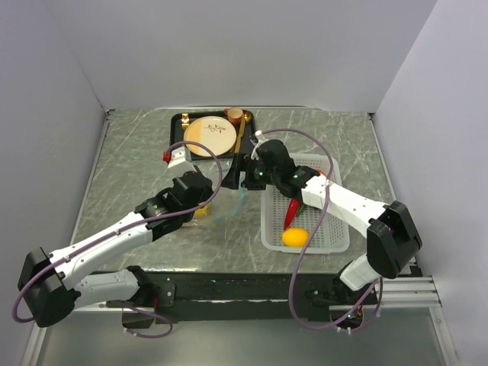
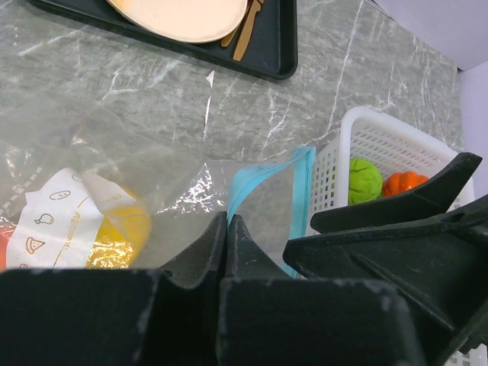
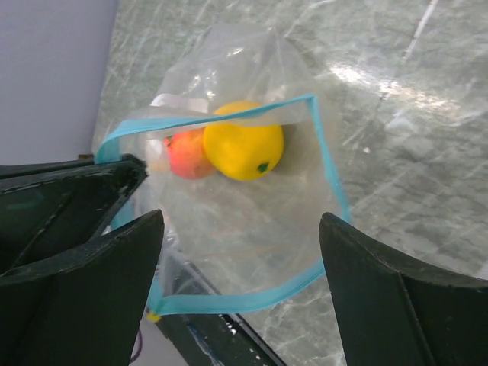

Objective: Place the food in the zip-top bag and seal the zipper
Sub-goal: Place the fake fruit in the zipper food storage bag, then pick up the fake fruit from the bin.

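Note:
The clear zip-top bag point(image 3: 229, 221) is held with its mouth open between the two grippers, and its light blue zipper point(image 3: 328, 175) forms a loop. A yellow lemon point(image 3: 244, 149) and an orange-red peach point(image 3: 187, 152) lie inside. My left gripper point(image 2: 227, 219) is shut on the zipper strip point(image 2: 252, 183) at the bag's edge. The lemon point(image 2: 122, 232) and a white label point(image 2: 53, 221) show through the plastic. My right gripper point(image 3: 240, 229) is open and empty, hovering right over the bag's mouth. In the top view the left gripper point(image 1: 207, 200) and right gripper point(image 1: 248, 179) meet at the bag point(image 1: 225, 207).
A white mesh basket point(image 1: 329, 240) on the right holds a red chili point(image 1: 292, 212), a lemon point(image 1: 295, 237), a green cabbage point(image 2: 364, 179) and an orange fruit point(image 2: 404, 183). A black tray point(image 1: 177, 122) with a cream plate point(image 1: 207, 137) stands at the back.

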